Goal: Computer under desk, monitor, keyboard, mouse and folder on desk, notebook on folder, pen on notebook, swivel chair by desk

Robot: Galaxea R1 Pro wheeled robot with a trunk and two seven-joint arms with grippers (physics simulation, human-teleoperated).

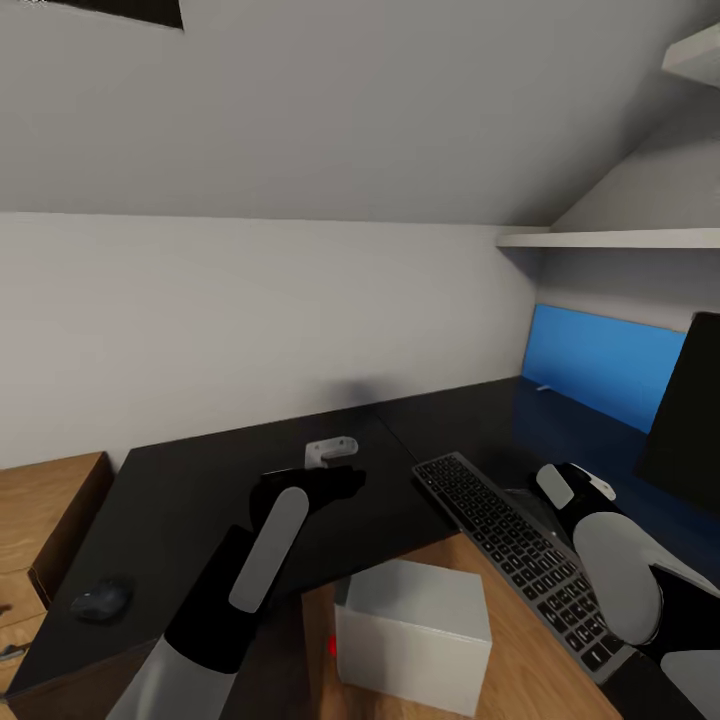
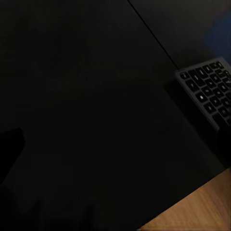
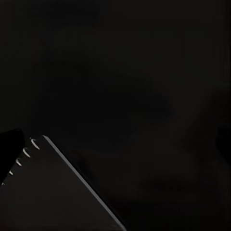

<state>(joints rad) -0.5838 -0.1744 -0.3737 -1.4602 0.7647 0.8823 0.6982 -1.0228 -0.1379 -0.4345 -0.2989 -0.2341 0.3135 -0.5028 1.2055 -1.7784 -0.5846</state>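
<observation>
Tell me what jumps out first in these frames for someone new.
The glossy black L-shaped desk spans the head view. A long dark grey keyboard lies diagonally on its right part, overhanging the front edge. Behind it, a bright blue wall panel sits against the wall beside the black monitor, and the pale grey computer stands on the wooden floor below.

The L-shaped desk (image 1: 200, 480) has a glossy black top that runs along the white wall and turns at the corner. The keyboard (image 1: 520, 555) lies flat on the top near the inner corner, its near end past the desk edge. A dark mouse (image 1: 100, 600) rests on the top well apart from the keyboard, at the far end by the wooden drawer unit (image 1: 40, 540); a spiral-bound notebook (image 3: 53, 197) lies flat on the top.
</observation>
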